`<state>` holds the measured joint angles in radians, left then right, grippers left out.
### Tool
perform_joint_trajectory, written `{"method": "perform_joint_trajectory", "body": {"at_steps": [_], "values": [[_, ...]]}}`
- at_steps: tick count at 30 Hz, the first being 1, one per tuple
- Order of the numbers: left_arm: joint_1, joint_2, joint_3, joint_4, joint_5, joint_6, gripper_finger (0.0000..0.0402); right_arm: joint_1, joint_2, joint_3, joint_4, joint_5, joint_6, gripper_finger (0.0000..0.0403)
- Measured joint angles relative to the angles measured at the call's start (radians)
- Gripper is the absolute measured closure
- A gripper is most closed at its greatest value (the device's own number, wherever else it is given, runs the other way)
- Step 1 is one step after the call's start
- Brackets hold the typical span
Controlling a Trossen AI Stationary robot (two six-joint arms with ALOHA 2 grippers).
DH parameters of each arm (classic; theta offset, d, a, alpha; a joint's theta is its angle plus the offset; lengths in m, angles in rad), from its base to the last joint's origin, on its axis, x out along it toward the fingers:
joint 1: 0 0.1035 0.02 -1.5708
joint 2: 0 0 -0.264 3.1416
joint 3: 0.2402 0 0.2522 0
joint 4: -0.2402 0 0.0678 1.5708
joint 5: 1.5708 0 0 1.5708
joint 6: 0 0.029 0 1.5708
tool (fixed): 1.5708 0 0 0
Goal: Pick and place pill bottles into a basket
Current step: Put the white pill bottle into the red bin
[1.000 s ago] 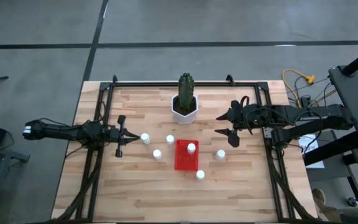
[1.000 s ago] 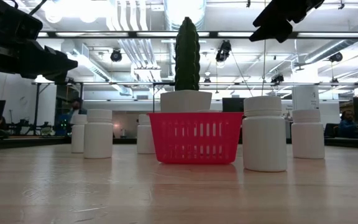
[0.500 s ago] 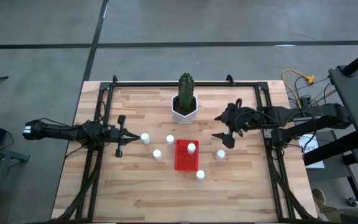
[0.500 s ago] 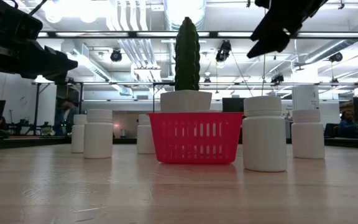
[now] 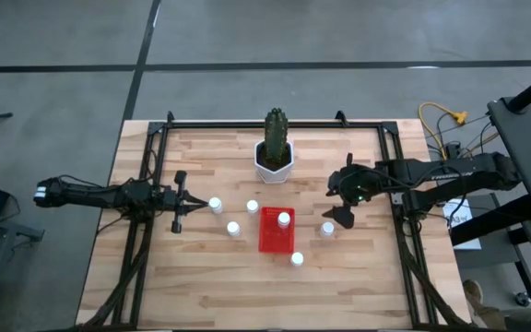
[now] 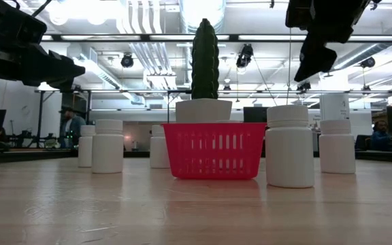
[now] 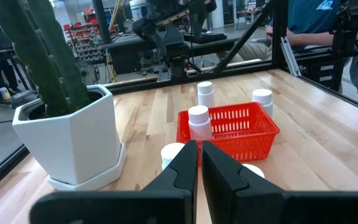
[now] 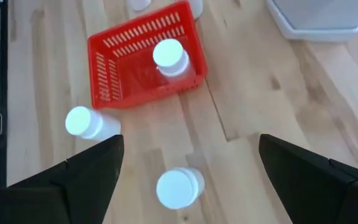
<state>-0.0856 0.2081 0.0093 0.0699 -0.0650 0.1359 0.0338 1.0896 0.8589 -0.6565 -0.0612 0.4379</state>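
From above, the red basket (image 5: 277, 231) sits near the middle of the wooden tabletop (image 5: 201, 286) with one pill bottle (image 5: 284, 219) standing inside it at its far end; five more bottles stand around it, one just right of it (image 5: 327, 228), one at its near right corner (image 5: 297, 259), and three to its left (image 5: 233, 228) (image 5: 253, 207) (image 5: 216, 205). A potted cactus (image 5: 275, 148) stands behind the basket. The right tool (image 5: 341, 197) hangs above the tabletop next to the bottle on the right, its fingers spread wide and holding nothing. The left tool (image 5: 179, 200) waits at the left side with its fingers pressed together, empty. At table height, the basket (image 6: 214, 150) stands in front of the cactus pot (image 6: 203, 110), bottles flank it on both sides, and the right tool (image 6: 316, 41) hangs high over the right-hand bottles. The left wrist view looks past closed fingers (image 7: 182, 171) toward the basket (image 7: 229, 132) and the bottle in it (image 7: 198, 121). The right wrist view looks down between widely parted fingers (image 8: 92, 168) at a bottle (image 8: 178, 187) on the tabletop, with the basket (image 8: 145, 56) beyond.
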Motion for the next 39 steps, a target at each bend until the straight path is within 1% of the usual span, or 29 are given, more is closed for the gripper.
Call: {"method": "perform_joint_trajectory", "body": {"at_steps": [5, 10, 20, 24, 29, 39], "values": [[0.0, 0.0, 0.0, -0.001, 0.0, 0.0, 0.0398, 0.014, 0.006, 0.0, -0.02, 0.0, 0.008, 0.0039], [0.0, 0.0, 0.0, -0.001, 0.0, 0.0, 0.0398, 0.058, 0.029, 0.0, -0.022, 0.0, -0.008, 0.0039], [0.0, -0.001, 0.0, -0.003, 0.0, 0.0, 0.0398, 0.156, 0.133, 0.0, -0.03, 0.009, -0.034, 0.0039], [0.0, -0.001, 0.0, -0.003, 0.0, 0.0, 0.0398, 0.163, 0.178, 0.0, -0.065, 0.016, -0.031, 0.0039], [0.0, 0.0, 0.0, -0.003, 0.0, 0.0, 0.0398, 0.163, 0.23, 0.0, -0.1, 0.071, -0.042, 0.0039], [0.0, 0.001, 0.0, -0.005, 0.0, 0.0, 0.0398, 0.162, 0.283, 0.0, -0.1, 0.067, -0.044, 0.0039]]}}
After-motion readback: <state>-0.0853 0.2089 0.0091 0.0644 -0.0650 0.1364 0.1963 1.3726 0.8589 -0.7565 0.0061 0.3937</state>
